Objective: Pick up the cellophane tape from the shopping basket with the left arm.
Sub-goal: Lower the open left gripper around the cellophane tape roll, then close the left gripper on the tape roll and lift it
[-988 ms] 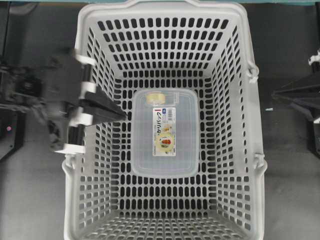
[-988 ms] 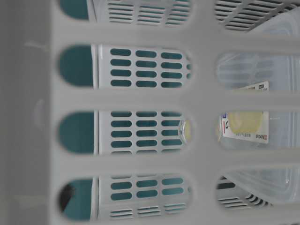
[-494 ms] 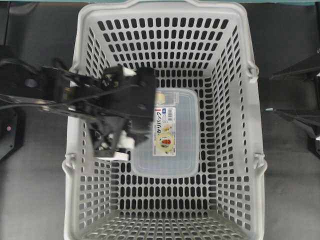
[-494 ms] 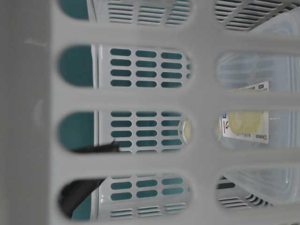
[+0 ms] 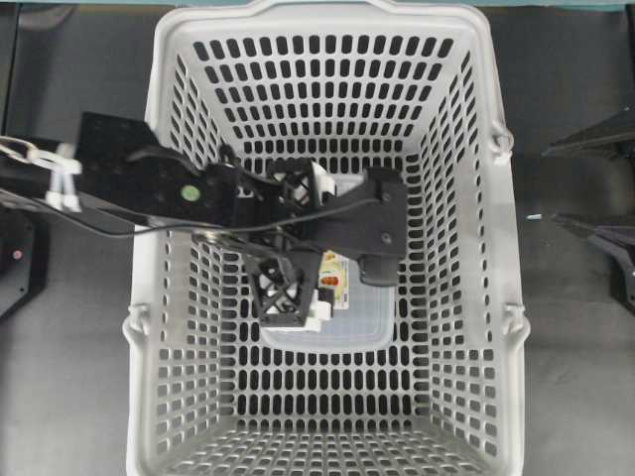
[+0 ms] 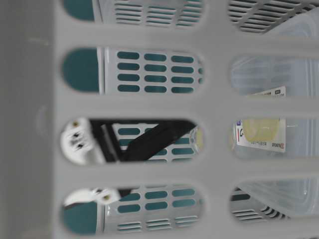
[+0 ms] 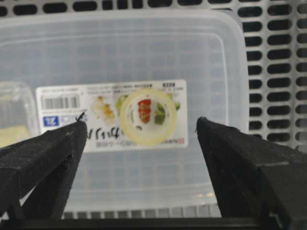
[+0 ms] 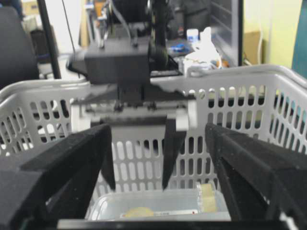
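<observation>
L arm extended, end effector open; R arm parked.
L arm [image 5: 149,183] reaches in from the left, wrist angled down. L end effector [image 7: 139,143] has jaws spread wide, nothing between the fingers [image 7: 45,158]. R end effector [image 8: 158,158] also spread, held level at far right.

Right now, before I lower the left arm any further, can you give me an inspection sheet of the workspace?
Surface: dark tabletop around the basket.
Job's things: cellophane tape lies flat on the lid of the clear lidded container, on its label, inside the grey shopping basket.
Clutter: a second yellowish roll at the container's end.
Grippers: left claw open, hovering above the tape, not touching; right claw open, outside the basket.
Cables: black cable along the left arm.
Surroundings: cluttered room beyond, blurred.
</observation>
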`<state>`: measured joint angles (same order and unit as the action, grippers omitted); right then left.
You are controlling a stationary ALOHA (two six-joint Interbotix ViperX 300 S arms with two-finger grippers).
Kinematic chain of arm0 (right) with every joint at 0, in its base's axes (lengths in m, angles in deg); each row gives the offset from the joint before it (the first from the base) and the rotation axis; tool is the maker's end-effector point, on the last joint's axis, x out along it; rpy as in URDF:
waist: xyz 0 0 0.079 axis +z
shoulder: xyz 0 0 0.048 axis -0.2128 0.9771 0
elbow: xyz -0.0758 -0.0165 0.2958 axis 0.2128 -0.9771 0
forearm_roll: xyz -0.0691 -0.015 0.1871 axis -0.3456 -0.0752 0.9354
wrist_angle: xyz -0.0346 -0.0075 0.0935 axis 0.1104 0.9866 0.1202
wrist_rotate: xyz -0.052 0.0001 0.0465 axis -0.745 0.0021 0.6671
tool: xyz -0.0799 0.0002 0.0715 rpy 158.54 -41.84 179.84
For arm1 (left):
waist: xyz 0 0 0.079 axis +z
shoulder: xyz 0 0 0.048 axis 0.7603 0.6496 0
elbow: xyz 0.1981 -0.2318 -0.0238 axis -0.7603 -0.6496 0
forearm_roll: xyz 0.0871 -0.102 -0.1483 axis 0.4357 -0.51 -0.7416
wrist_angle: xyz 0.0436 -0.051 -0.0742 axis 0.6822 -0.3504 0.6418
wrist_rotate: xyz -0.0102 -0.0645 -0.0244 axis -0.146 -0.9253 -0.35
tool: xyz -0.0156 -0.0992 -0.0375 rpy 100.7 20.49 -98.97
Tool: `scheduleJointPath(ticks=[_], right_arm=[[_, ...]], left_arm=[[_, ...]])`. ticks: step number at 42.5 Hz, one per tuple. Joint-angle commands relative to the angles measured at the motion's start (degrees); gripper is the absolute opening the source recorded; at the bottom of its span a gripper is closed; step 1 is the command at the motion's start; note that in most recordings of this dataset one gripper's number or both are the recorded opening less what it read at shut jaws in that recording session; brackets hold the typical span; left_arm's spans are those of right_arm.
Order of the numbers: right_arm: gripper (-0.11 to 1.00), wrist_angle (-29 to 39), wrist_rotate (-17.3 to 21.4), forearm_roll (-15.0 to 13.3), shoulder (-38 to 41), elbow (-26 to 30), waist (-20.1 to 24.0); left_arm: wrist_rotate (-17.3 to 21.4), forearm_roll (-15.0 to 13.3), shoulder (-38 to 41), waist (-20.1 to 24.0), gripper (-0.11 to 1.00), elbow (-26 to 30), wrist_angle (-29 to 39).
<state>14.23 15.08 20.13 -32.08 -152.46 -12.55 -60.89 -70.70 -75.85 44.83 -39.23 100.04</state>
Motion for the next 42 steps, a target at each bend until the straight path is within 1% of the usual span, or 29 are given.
scheduleJointPath(ticks=[1,16,33,37,38,42], right_arm=[[0.77,-0.35,0.00,0.09,0.18,0.62,0.00],[0.77,-0.35,0.00,0.09,0.09,0.62,0.00],[0.77,-0.35,0.00,0.09,0.09,0.53,0.00],[0.77,-0.35,0.00,0.09,0.00,0.44,0.00],[0.77,-0.35,0.00,0.09,-0.09,0.44,0.00],[0.77,-0.35,0.00,0.09,-0.18,0.35,0.00]], left_arm=[[-0.18,0.18,1.05,-0.53,0.89,1.23,0.00],[-0.09,0.18,5.45,-0.97,0.89,0.97,-0.18],[0.26,0.18,6.86,-0.79,0.87,-0.18,-0.26],[0.97,0.26,6.77,-0.79,0.78,-0.35,-0.35],[1.05,0.18,6.77,-0.79,0.74,-0.35,-0.35],[1.14,0.18,6.42,-0.97,0.52,-0.44,-0.44]])
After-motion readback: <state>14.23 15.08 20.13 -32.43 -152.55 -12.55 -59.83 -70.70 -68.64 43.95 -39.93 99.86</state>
